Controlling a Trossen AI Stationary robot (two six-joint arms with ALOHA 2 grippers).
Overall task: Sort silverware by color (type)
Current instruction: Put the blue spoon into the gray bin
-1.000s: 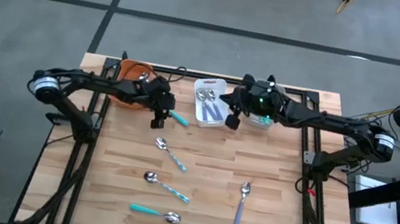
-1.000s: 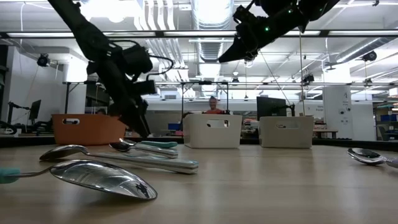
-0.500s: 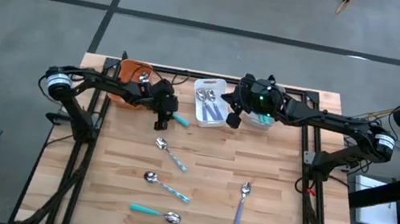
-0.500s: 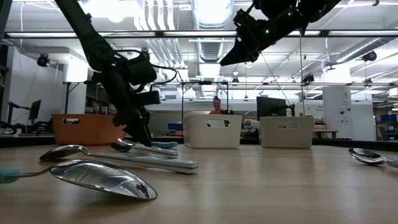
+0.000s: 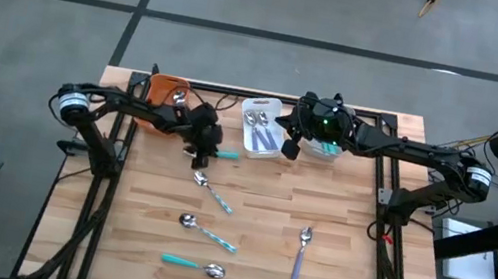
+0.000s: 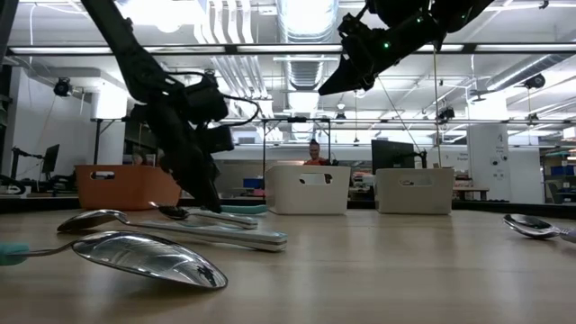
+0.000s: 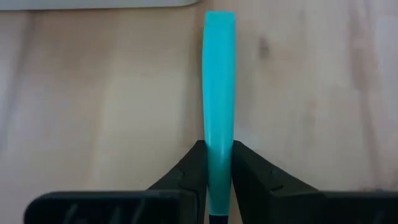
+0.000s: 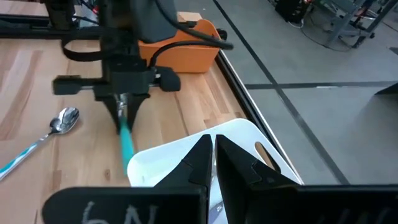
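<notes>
Five utensils remain outside the bins, by a count of the high view; sorting is judged partly done.

- Orange bin: behind and to the left of the left pincer. Something shiny shows inside; what it is cannot be told.
- Left pincer: down at the table, fingers pressed against both sides of a teal-handled utensil. The handle runs right from the fingertips toward the white bin; its head is hidden under the pincer. Not yet lifted, as far as the low view shows. Judged the piece now being sorted.
- Striped-handled spoon: on the table just in front of the left pincer, unsorted.
- Second striped-handled spoon: farther forward, unsorted.
- Teal-handled spoon: nearest the front edge, unsorted.
- White bin: just right of the left pincer, holding several pieces with metal heads, judged already sorted.
- Right pincer: raised beside the white bin, fingers closed, nothing between them. Waiting.
- Second white bin: under the right arm, contents hidden from above.
- Purple-handled spoon: well right of the left pincer, unsorted.
</notes>
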